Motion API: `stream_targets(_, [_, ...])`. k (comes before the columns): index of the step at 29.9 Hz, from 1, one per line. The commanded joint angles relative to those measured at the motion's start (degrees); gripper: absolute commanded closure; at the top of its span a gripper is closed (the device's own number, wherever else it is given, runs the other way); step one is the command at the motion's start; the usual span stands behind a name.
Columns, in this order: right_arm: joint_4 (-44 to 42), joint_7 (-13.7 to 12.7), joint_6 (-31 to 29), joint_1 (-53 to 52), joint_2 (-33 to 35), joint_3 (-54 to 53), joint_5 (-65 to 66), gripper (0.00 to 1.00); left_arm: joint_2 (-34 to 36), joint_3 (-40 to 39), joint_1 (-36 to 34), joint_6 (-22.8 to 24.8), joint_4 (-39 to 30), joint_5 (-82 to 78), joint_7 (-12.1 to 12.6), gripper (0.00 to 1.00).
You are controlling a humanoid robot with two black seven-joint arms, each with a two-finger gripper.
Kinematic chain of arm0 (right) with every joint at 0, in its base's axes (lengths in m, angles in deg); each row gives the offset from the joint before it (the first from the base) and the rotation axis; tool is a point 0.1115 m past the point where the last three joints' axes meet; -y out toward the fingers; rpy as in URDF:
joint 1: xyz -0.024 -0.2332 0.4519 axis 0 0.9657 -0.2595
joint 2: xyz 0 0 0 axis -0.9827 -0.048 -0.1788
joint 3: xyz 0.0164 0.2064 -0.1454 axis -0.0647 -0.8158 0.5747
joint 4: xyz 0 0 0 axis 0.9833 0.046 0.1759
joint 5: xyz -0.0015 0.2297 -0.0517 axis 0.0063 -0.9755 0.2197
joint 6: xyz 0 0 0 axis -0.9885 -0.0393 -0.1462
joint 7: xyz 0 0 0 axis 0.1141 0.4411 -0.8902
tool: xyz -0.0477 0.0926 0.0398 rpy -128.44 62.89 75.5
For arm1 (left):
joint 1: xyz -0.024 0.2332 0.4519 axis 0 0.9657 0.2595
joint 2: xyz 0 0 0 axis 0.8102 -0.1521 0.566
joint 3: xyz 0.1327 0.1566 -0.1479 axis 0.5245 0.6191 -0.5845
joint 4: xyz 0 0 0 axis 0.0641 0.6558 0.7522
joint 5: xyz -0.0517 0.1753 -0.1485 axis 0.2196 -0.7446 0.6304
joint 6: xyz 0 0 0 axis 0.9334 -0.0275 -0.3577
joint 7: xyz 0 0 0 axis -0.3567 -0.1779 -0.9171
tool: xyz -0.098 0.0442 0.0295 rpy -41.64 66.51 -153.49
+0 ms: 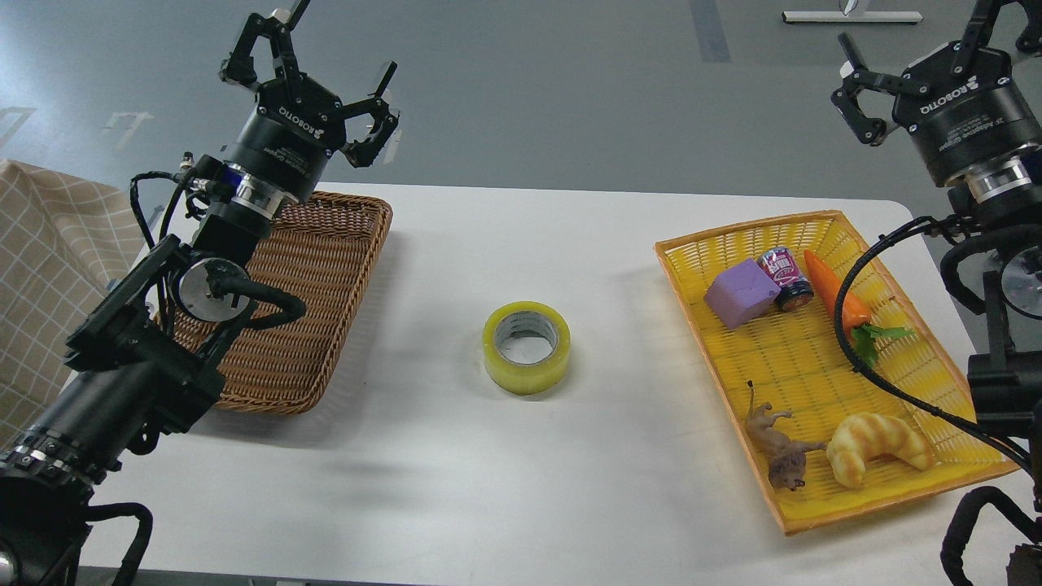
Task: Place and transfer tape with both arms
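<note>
Two black two-finger grippers, left gripper (321, 61) and right gripper (924, 45), hang raised with fingers spread, grasping nothing. One wide roll of translucent yellow-green tape (527, 347) lies flat on the white table (505, 480), between a brown wicker basket (326, 277) and a yellow plastic tray (802, 366).

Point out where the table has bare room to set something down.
Bare white table lies all around the tape: between it and the brown wicker tray, and between it and the yellow basket. The basket is crowded along its far and near ends.
</note>
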State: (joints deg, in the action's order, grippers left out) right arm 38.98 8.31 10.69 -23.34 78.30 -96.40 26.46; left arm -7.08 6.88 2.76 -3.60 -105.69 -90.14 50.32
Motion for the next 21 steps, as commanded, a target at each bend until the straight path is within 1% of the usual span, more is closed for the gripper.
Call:
stream_targets(1, [0.08,0.0,0.01,0.35,-0.05,0.01,0.0,0.0,0.0,0.0,0.07,0.0,0.0,0.09,0.01,0.02])
stream_targets(21, [0.08,0.0,0.01,0.61,-1.8,0.54,0.0,0.0,-0.09,0.0,0.07,0.0,0.18,0.18,0.01,0.02])
